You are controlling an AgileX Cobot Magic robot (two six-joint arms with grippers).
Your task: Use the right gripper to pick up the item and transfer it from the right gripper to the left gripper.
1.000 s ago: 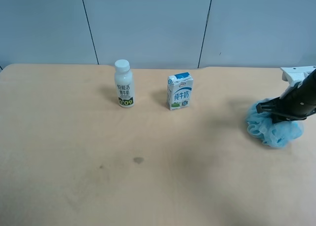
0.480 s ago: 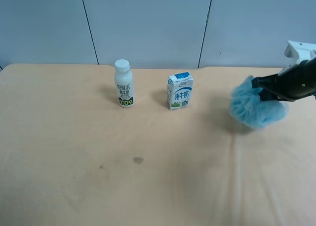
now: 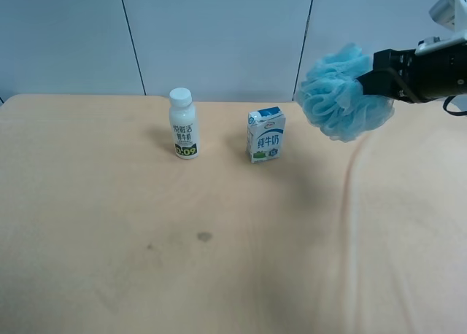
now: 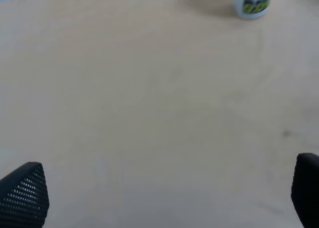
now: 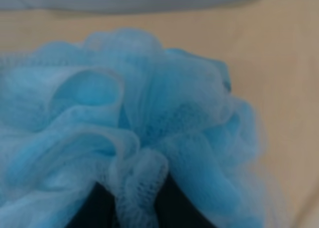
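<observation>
Raised from the worktop (image 3: 219, 261) to mid-air near the milk carton (image 3: 266, 135) within the last second: item (image 3: 343, 93), pinched in closed right gripper (image 3: 378, 82). Pick-up evidently complete; handover outstanding, with left gripper (image 4: 162, 193) spread wide, empty.

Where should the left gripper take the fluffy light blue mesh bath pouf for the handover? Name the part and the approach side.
Grip the fluffy light blue mesh bath pouf by its free ruffled bulk, opposite the black right gripper clamping it in mid-air. Come from the exterior high view's left, open left gripper spread wide; the soft mesh should compress.
</observation>
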